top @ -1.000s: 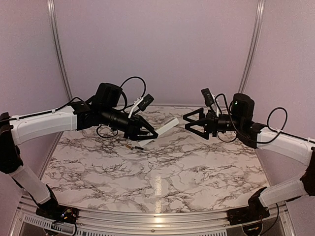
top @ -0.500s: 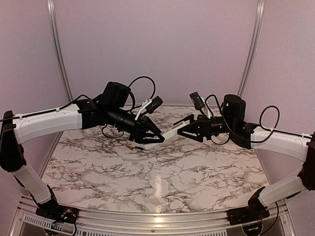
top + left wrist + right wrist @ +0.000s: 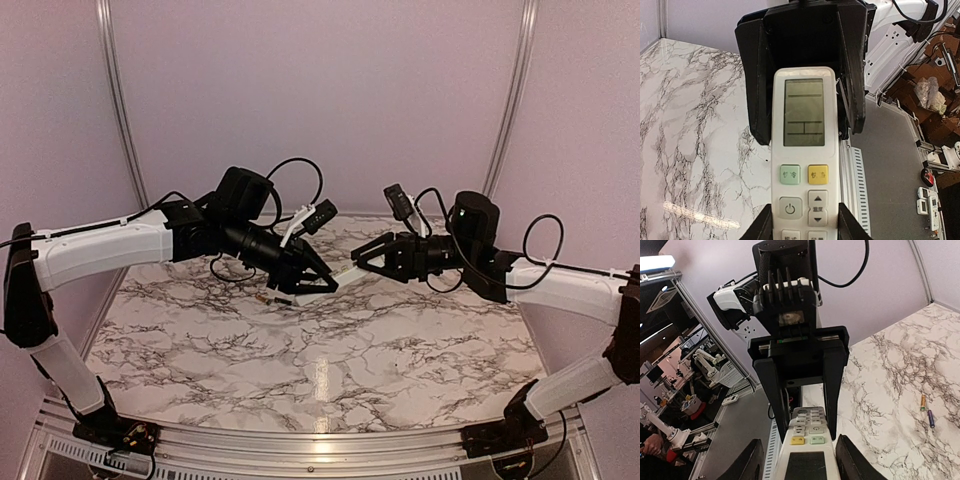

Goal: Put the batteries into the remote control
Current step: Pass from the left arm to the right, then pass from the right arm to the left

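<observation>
While aloft — remote control (image 3: 346,271) long axis left-right, screen end rightward.

The remote control (image 3: 803,150), slim and white with a grey screen and green and yellow buttons, is held in mid-air by one end. Two small batteries (image 3: 923,402) lie close together on the table (image 3: 890,370).

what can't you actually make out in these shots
Back of the remote control: turned away in both wrist views; in the top view too small, between the left hand and right hand.
Whether the right hand's fingers press the remote control: left wrist view, dark edges merge.
Polarity marks on the batteries: right wrist view, too small.
Its lower buttons: left wrist view, cut off by the bottom edge.
</observation>
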You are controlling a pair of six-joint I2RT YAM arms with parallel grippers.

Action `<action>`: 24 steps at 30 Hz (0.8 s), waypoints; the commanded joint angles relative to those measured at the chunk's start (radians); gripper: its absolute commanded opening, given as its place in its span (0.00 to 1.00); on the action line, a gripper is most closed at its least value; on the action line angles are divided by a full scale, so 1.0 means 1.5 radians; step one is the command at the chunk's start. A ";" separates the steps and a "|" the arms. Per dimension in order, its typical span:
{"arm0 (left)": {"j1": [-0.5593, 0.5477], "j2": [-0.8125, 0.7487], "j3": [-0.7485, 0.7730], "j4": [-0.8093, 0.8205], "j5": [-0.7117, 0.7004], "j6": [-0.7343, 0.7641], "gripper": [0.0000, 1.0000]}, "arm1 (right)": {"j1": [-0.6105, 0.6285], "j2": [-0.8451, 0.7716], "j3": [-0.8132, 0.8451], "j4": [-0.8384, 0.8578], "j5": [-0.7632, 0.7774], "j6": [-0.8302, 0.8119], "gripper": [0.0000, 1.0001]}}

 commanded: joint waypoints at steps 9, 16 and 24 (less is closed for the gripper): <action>-0.001 -0.004 0.010 0.020 -0.075 -0.003 0.42 | 0.005 0.024 0.012 0.020 -0.014 0.030 0.16; -0.001 -0.051 -0.010 0.028 -0.200 -0.005 0.84 | 0.003 0.023 0.030 -0.037 0.026 -0.001 0.15; -0.020 -0.158 -0.123 0.106 -0.366 0.018 0.86 | -0.018 0.031 0.034 -0.068 0.086 0.036 0.16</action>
